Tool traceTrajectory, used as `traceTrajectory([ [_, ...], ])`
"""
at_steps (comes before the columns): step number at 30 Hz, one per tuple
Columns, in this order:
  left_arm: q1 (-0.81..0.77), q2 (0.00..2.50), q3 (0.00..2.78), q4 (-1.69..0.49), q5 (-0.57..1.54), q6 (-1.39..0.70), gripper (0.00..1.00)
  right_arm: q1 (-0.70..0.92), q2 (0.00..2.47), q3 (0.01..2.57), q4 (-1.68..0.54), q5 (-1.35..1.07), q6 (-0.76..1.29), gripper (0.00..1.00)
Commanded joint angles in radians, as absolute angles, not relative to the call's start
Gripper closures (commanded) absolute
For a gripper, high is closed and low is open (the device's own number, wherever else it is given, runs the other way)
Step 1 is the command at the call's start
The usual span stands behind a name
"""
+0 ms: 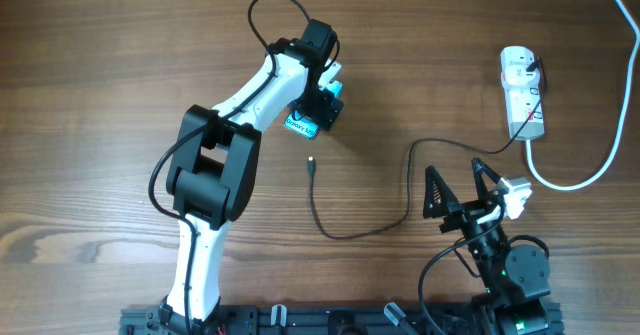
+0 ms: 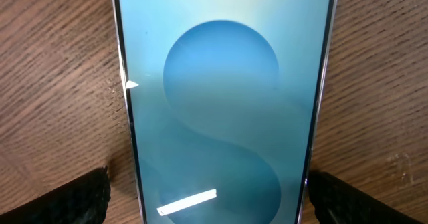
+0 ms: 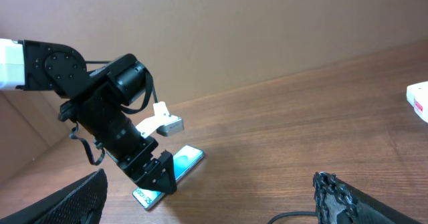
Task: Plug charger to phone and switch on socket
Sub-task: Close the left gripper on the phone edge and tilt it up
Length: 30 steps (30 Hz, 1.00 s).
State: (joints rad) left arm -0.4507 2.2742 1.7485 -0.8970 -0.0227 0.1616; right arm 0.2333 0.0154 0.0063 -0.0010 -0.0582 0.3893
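Note:
The phone lies on the wood table at upper centre, mostly hidden under my left gripper. The left wrist view shows its turquoise screen between my two spread fingers, which are open on either side of it. The phone also shows in the right wrist view. The charger's thin black cable runs from the white socket across the table, and its connector tip lies free below the phone. My right gripper is open and empty, close to the cable's loop.
A thick white cord curves from the socket to the far right edge. The socket's corner with a red mark shows at the right of the right wrist view. The left arm's white and black links stretch across the table's left middle.

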Motion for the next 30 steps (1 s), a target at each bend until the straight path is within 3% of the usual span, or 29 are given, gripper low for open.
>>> traceTrajectory([
  [1,-0.447,2.335,1.744,-0.918,-0.012,0.130,0.00,0.237,0.004,0.005,0.001,-0.048,0.395,0.00],
  [9,-0.447,2.353,1.744,-0.951,0.007,0.123,0.10,0.237,0.004,0.005,0.001,-0.048,0.396,0.00],
  [15,-0.447,2.353,1.744,-0.974,0.007,0.122,0.29,0.237,0.004,0.005,0.001,-0.048,0.395,0.00],
  [30,-0.447,2.353,1.744,-0.994,0.010,0.043,0.41,0.237,0.004,0.005,0.001,-0.048,0.395,0.00],
])
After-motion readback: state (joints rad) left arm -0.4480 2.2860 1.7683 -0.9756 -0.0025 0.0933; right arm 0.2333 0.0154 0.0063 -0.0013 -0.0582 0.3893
